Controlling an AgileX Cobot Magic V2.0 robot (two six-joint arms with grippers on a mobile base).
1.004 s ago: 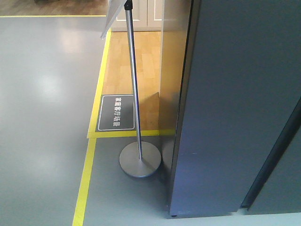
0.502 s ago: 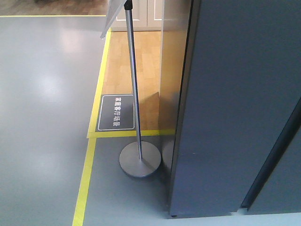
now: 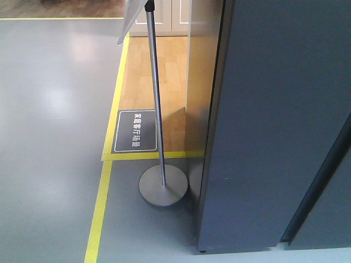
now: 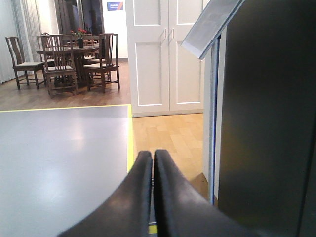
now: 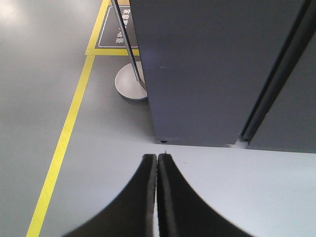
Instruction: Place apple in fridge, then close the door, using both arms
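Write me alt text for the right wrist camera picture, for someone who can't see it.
The right gripper, fingers pressed together and holding nothing, points at the foot of a tall dark grey fridge standing on a grey floor. To the fridge's left, a silver sign pole rises from a round base beside a yellow floor line.

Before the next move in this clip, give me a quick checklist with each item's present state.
1. Left gripper empty: ok, fingers pressed together on nothing.
2. Right gripper empty: ok, shut on nothing.
3. Apple located: not ok, in no view.
4. Fridge door state: cannot tell; only dark outer panels show.
5. Sign pole beside the fridge: ok, upright on its round base.
6. Floor before the fridge free of objects: ok.
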